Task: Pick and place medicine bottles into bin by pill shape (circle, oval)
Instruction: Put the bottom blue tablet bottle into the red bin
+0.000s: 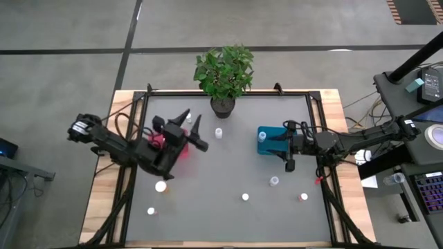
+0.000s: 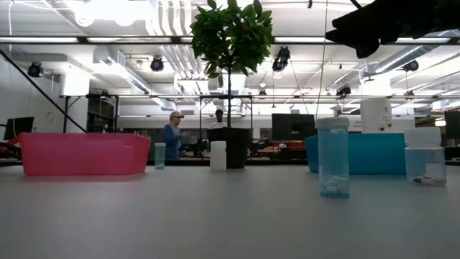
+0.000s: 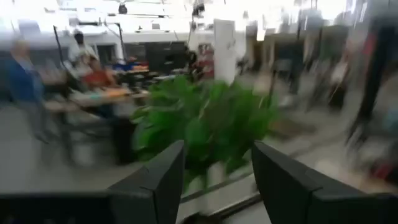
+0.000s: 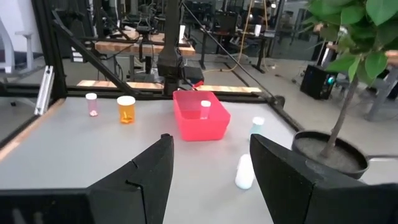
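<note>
Left end effector (image 1: 192, 124) open, empty, over the red bin (image 1: 181, 146); right end effector (image 1: 268, 142) open, empty, above the teal bin (image 1: 264, 147). Bottles (image 1: 161, 186) stand scattered on the counter (image 1: 235, 166). Probably light, rigid, slick: grip mid-body below the cap.

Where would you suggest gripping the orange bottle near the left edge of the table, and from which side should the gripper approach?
The orange bottle stands upright, with open table around it; its nearest neighbour is a small clear bottle set apart from it. I'd probably come straight down from above and close the fingers across its round body just below the white cap, where the sides are straight.
</note>
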Tool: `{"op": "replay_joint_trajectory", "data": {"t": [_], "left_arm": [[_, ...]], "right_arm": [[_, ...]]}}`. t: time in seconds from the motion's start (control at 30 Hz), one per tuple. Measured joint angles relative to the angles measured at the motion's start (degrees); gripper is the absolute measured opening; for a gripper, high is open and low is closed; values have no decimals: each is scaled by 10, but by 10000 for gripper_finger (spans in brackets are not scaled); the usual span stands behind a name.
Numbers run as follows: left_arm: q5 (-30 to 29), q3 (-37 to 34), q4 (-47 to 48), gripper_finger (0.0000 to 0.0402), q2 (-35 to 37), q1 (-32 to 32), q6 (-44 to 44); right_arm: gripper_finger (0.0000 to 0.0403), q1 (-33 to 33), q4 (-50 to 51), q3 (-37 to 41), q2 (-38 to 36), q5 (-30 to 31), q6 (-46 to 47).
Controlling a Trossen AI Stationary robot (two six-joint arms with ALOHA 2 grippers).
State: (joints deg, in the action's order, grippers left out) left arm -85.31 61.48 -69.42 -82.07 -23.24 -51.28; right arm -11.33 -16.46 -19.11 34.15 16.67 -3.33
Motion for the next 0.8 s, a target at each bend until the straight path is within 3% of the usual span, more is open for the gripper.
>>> {"op": "replay_joint_trajectory", "data": {"t": [0.1, 0.3, 0.43, 0.53, 0.7, 0.8], "left_arm": [[-28, -26, 1, 168, 12, -18, -91], [-14, -122, 14, 168, 69, -73, -91], [39, -205, 15, 168, 103, -105, -72], [161, -268, 15, 168, 128, -119, -38], [519, -355, 60, 168, 168, -100, 82], [619, -380, 80, 168, 187, -81, 142]], "right_arm": [[201, 0, 1, 0, 9, -1, 45], [201, -2, -4, -1, 42, -52, 140], [201, -19, 2, -29, 80, -54, 171], [201, -33, 16, -71, 111, -58, 186], [201, -49, 121, -169, 177, -57, 194], [201, -54, 188, -232, 222, -57, 204]]}}
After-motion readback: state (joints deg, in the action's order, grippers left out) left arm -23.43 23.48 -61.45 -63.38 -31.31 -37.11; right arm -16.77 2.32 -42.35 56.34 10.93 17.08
